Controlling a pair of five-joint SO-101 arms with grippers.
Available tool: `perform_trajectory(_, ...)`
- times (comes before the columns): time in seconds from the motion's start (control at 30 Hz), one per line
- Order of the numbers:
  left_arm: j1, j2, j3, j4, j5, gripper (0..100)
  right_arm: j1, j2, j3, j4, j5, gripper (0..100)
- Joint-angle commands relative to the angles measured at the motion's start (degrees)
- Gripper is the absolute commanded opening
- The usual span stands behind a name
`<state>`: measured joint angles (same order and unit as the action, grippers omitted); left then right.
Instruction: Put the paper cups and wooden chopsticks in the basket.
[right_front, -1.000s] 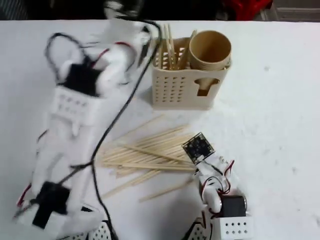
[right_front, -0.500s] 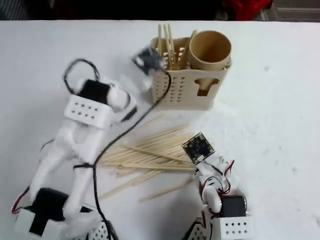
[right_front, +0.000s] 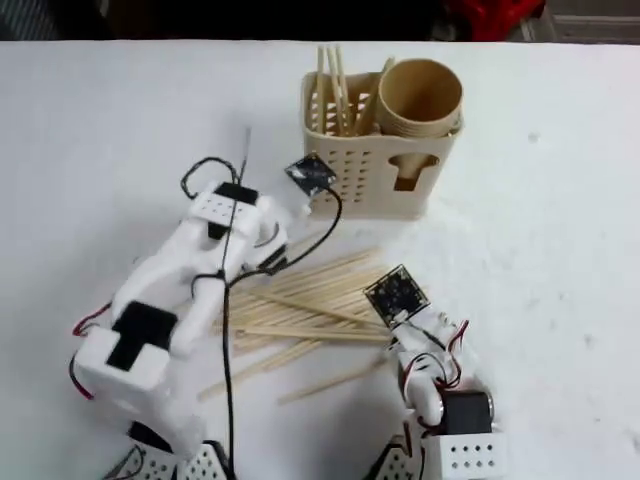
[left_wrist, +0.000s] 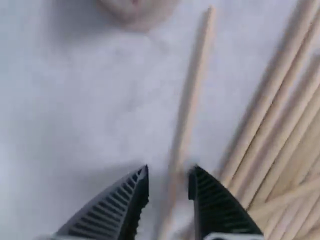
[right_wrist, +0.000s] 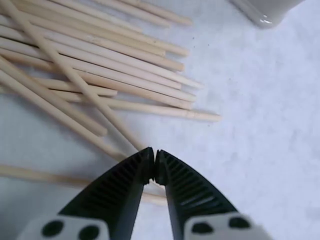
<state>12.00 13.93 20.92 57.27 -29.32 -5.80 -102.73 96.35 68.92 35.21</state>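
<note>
A cream slotted basket (right_front: 372, 170) stands at the back of the white table, holding stacked paper cups (right_front: 420, 98) and several upright wooden chopsticks (right_front: 334, 88). A loose pile of chopsticks (right_front: 300, 312) lies in front of it. My left arm (right_front: 215, 250) hangs over the pile's left end. My left gripper (left_wrist: 168, 177) is open just above the table, with a single chopstick (left_wrist: 192, 100) running between its jaws. My right gripper (right_wrist: 154, 159) is shut and empty, low over the pile's near edge (right_wrist: 100, 75).
The right arm's base (right_front: 450, 430) sits at the front edge, and its camera board (right_front: 397, 295) hangs over the pile's right end. A black cable (right_front: 228, 330) trails along the left arm. The basket's corner (right_wrist: 265, 10) is beyond the pile.
The left arm has swung back from the basket's left side and come down toward the loose chopsticks. The right arm has stayed where it was.
</note>
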Motion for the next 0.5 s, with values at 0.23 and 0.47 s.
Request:
perform_trajectory(0.23,-0.57,10.51,-13.71,7.65,0.00,15,0.31,-0.40,0.44,0.31,0.88,2.1)
perform_trajectory(0.47,-0.66,11.12,-13.80,11.43,-0.44,7,0.40,-0.40,0.44,0.22,0.88,2.1)
